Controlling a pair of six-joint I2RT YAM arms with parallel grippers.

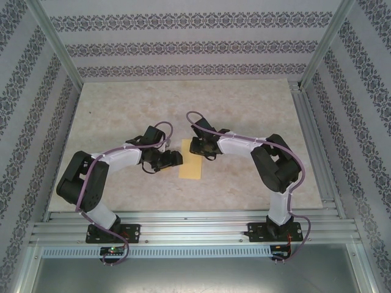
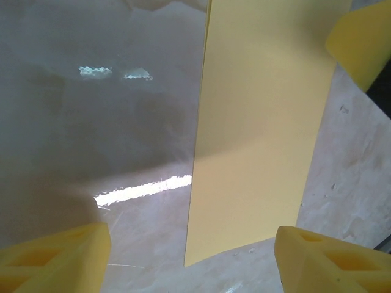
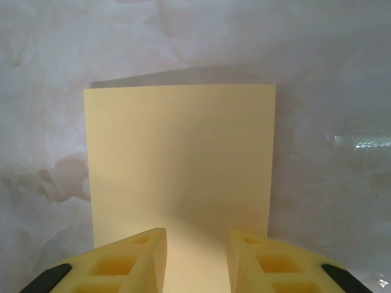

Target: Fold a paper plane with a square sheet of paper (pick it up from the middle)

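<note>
The folded yellow sheet [image 1: 190, 166] lies flat on the bench [image 1: 244, 110], left claw [image 1: 174, 160] wide open, empty, at its 9 o'clock, right claw [image 3: 197, 238] half-open, gripping nothing, at 12 o'clock, so best pin one end, then crease slowly.

The sheet of paper [image 2: 256, 134] lies flat on the table [image 2: 91, 122] between wide-spread left fingers [image 2: 55, 259].

Two arms are built from black joint housings [image 1: 76, 180] and smooth white link shells [image 1: 235, 145]. A looping lilac cable [image 1: 204, 122] is run along each. Flat black base plates [image 1: 113, 233] are seen at the feet. The moulded yellow fingers [image 3: 125, 262] are cast with hollow square cells and backed in black.
</note>
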